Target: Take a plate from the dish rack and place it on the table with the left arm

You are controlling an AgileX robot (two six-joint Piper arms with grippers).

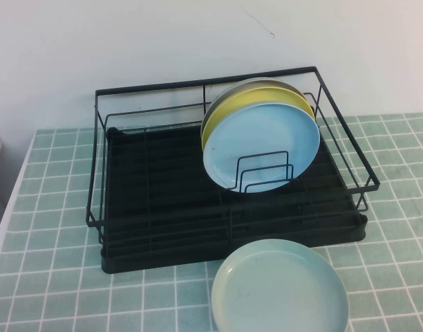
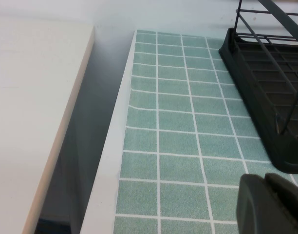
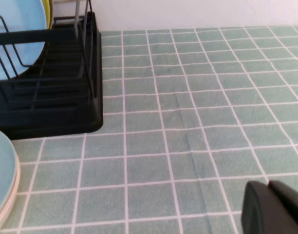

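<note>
Three plates stand on edge in the large black wire dish rack (image 1: 163, 200). The round glossy sky-blue plate (image 1: 261, 146) is at the front, leaning back on a yellow plate (image 1: 229, 111) with a greyish one behind that, its lower edge behind the small wire dividers (image 1: 265, 173). A paler mint-green plate (image 1: 280, 287) already lies flat on the teal-green tiled table (image 1: 52, 277) in front of the rack.

I judge the blue plate stiff, smooth and fairly light, with a slick glaze that could slide in the pads, and breakable or at least noisy if dropped. The best hold looks to be the upper rim, which is free of wire; pinching front and back there would let it lift straight up, clear of the dividers and off the yellow plate.

The left gripper (image 2: 273, 204) appears only as a dark block at the edge of its wrist view, well above bare tiles near the table's edge. The rack's near corner is ahead and to one side of it, well apart, and the plate is out of its view. It touches nothing I can see and holds nothing; it is closed.

The right gripper (image 3: 273, 207) hovers likewise over bare tiles, the rack ahead of it to one side, nothing in it, also closed.
</note>
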